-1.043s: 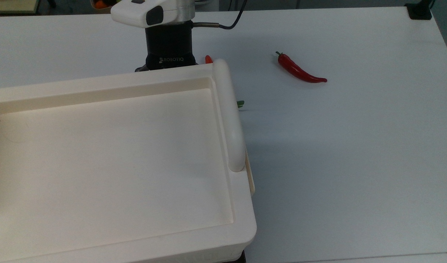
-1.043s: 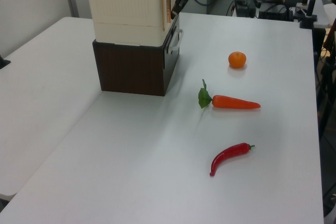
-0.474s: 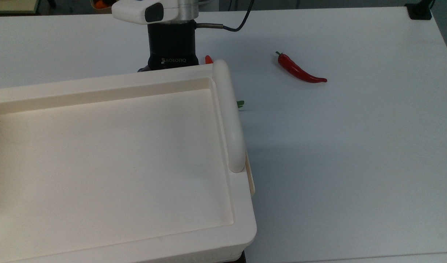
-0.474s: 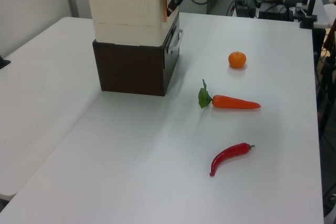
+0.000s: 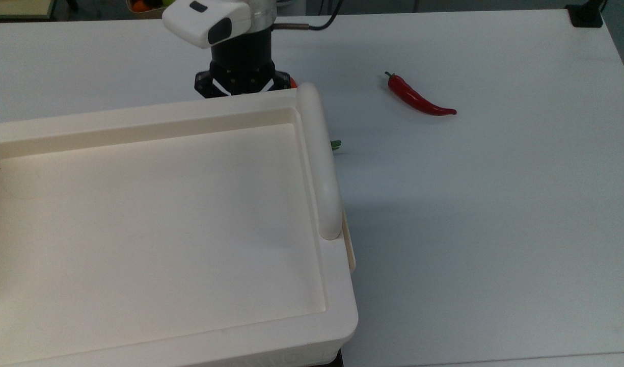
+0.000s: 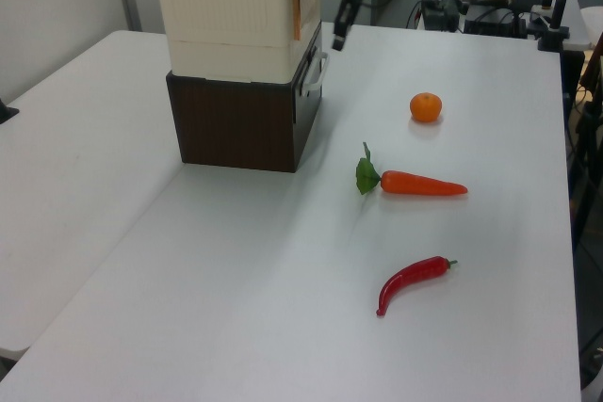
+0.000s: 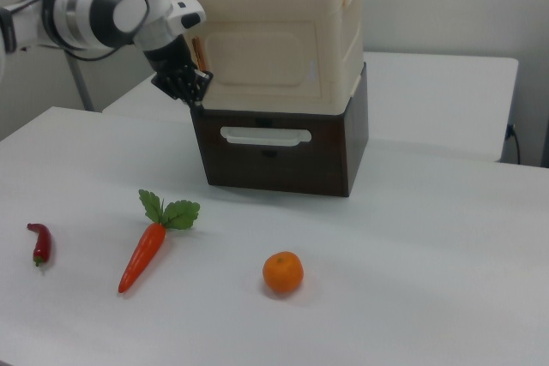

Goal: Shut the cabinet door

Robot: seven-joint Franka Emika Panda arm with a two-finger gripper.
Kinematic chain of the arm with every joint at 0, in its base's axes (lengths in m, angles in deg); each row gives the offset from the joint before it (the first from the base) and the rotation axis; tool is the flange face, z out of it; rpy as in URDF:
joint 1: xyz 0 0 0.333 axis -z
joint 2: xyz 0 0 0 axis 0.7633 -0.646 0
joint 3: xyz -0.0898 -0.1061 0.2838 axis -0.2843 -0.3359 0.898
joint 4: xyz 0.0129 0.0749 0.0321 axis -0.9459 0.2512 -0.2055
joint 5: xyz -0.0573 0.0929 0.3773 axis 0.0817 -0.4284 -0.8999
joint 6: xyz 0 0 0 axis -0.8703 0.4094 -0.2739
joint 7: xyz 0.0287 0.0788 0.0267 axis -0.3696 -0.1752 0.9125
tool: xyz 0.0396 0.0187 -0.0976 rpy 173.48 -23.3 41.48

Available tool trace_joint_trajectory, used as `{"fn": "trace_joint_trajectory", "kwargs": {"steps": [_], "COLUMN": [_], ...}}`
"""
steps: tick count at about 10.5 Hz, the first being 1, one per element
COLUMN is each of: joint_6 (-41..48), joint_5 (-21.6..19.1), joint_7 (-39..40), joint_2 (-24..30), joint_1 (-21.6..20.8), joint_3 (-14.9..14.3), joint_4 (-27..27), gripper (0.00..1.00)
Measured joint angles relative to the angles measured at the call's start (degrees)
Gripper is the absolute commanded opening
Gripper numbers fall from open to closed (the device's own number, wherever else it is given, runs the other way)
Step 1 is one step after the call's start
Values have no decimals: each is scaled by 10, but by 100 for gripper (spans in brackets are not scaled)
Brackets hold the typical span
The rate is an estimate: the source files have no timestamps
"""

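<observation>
Nearest the lens in the right view lie three loose items on the white table [image 7: 446, 237]: one orange [image 7: 283, 273], one carrot [image 7: 147, 249] with green leaves, and one red chili pepper [image 7: 39, 242] toward the right view's left edge. They are well apart from each other, and bare tabletop lies between them and the furniture behind.

Behind them stands one dark brown drawer unit [image 7: 274, 160] with one pale bar handle on its front. It sits well inside the table, with open surface on all visible sides.

On the drawer unit rests one cabinet [image 7: 283, 32], cream-white with rounded corners and a recessed tray-like top. The cabinet door [image 7: 257, 59] lies flush in the cabinet's front face in the right view. In the left view it shows as a thin edge with a brown-red strip at the corner.

One gripper [image 7: 184, 85] hangs just beside the cabinet's front corner, at the right view's left, over bare table and clear of the door. In the top view its black body sits against the cabinet's far rim. Its fingers are together.
</observation>
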Motion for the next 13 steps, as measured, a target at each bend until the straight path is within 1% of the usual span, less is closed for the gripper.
{"fn": "trace_joint_trajectory", "kwargs": {"steps": [1, 2, 3, 4, 5, 7, 9, 10, 11, 13], "joint_6": [67, 129, 171, 207, 235, 257, 266, 286, 292, 292], "joint_5": [0, 0, 0, 0, 0, -2, -2, -2, -2, -6], "joint_7": [-22, -58, -104, -141, -158, -164, -164, -164, -162, -133], "joint_2": [18, 37, 52, 64, 74, 94, 122, 139, 147, 153], "joint_1": [0, 0, 0, 0, 0, 1, 5, 8, 10, 22], "joint_3": [0, 0, -1, -1, -1, -4, -8, -9, -9, -10], "joint_4": [-2, -2, -2, -1, -1, 7, 25, 37, 43, 47], "gripper": [15, 23, 50, 100, 100, 100, 100, 100, 100, 100]}}
